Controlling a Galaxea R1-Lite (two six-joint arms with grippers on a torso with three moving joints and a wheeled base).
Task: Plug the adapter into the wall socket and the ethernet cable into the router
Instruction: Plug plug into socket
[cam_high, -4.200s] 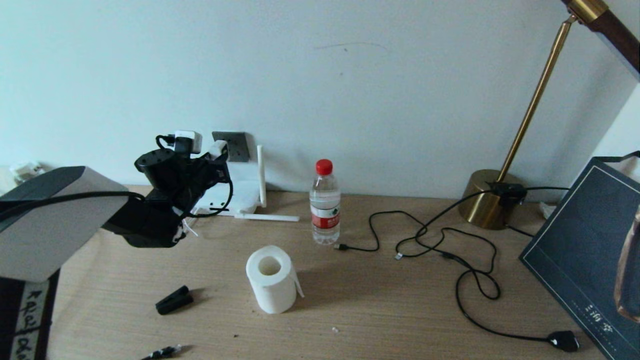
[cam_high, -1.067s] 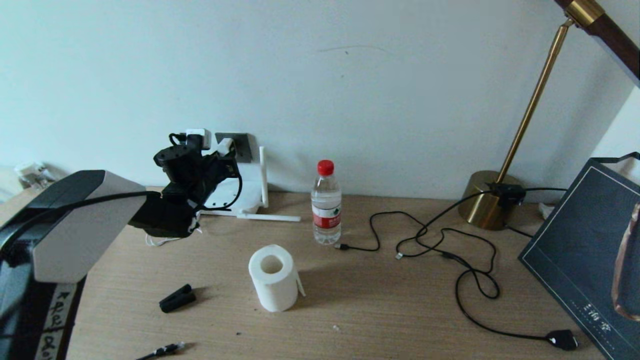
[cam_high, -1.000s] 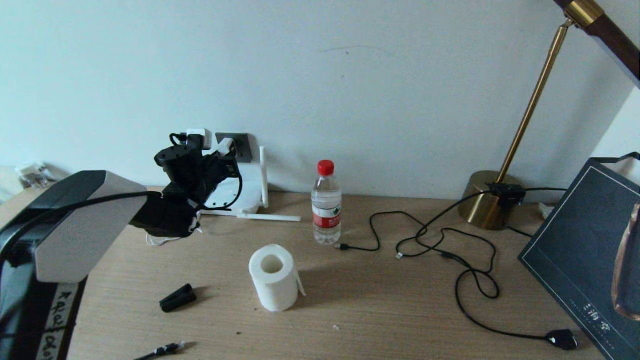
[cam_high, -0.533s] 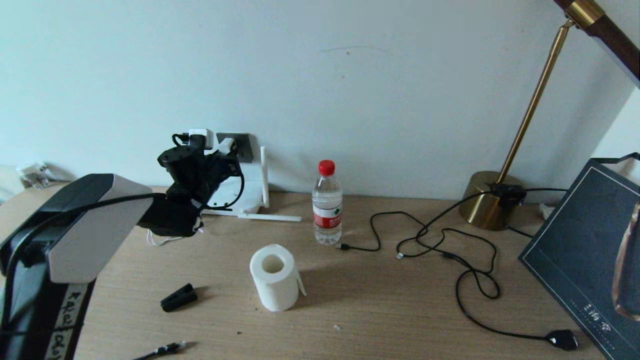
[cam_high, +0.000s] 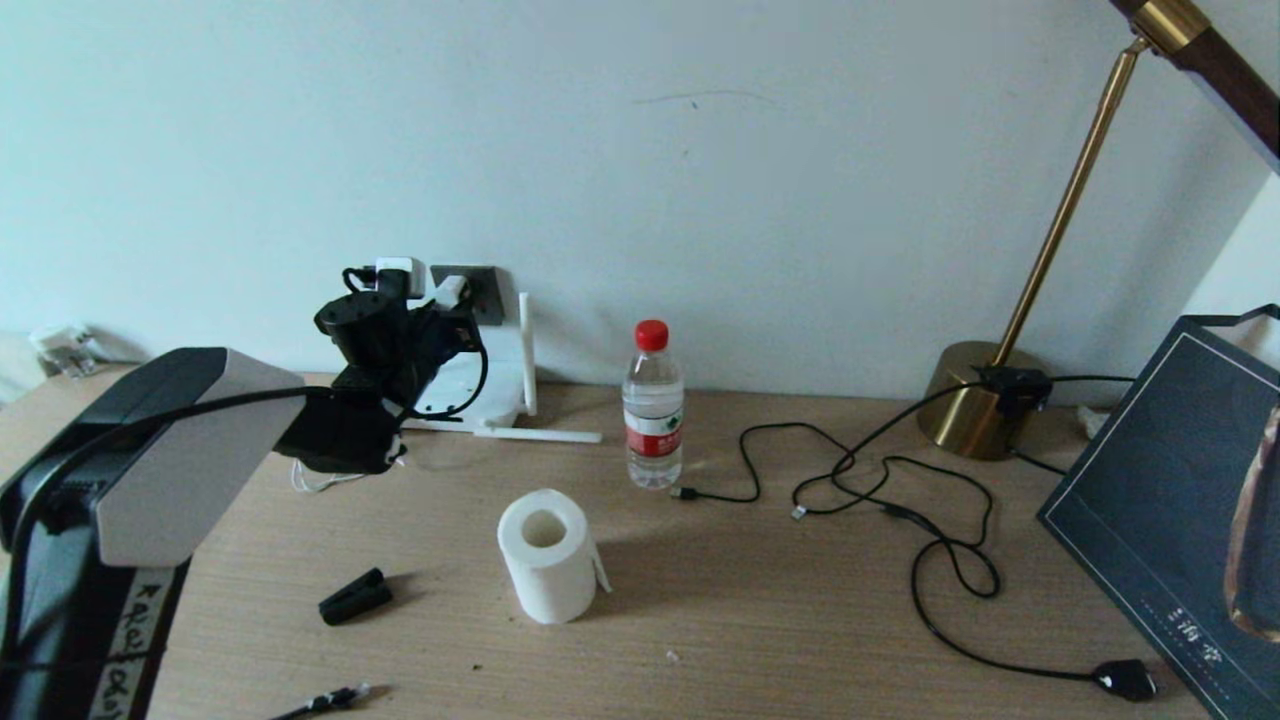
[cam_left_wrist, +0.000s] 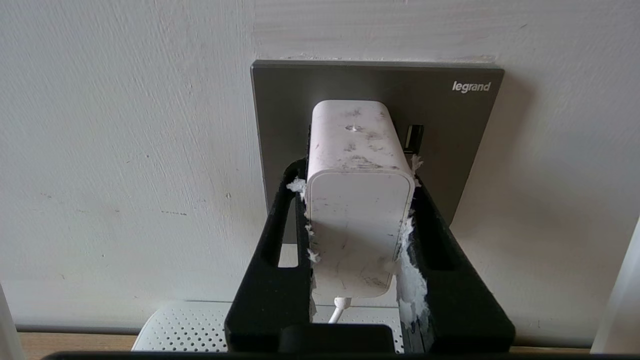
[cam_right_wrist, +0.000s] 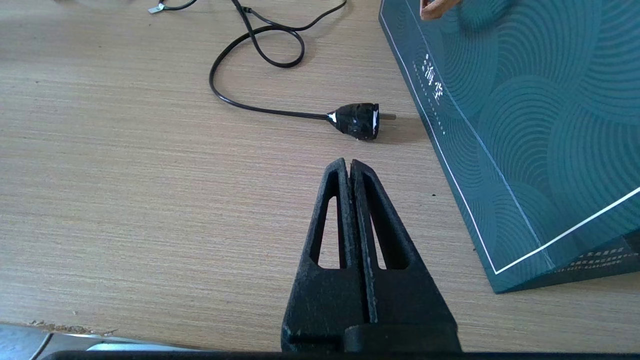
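Observation:
My left gripper (cam_left_wrist: 357, 172) is shut on the white adapter (cam_left_wrist: 357, 200), one black finger on each side. The adapter's far end meets the dark grey wall socket (cam_left_wrist: 450, 130); its pins are hidden. Its thin white cord hangs below. In the head view this gripper (cam_high: 447, 300) is up at the wall socket (cam_high: 484, 292), above the white router (cam_high: 480, 385) with its stick antennas (cam_high: 522, 350). The ethernet cable's plug end (cam_high: 330, 698) lies at the table's front left edge. My right gripper (cam_right_wrist: 348, 162) is shut and empty, low over the table at the right.
A water bottle (cam_high: 651, 405) stands mid-table with a toilet roll (cam_high: 547, 555) in front of it and a black clip (cam_high: 352, 598) to the left. Thin black cables (cam_high: 900, 500) loop at the right, ending in a black plug (cam_right_wrist: 357, 120). A brass lamp base (cam_high: 975, 400) and a dark teal bag (cam_high: 1170, 500) stand far right.
Over four seconds my left arm has carried the adapter rightward and toward the wall, up to the socket. In the last half second it has barely moved.

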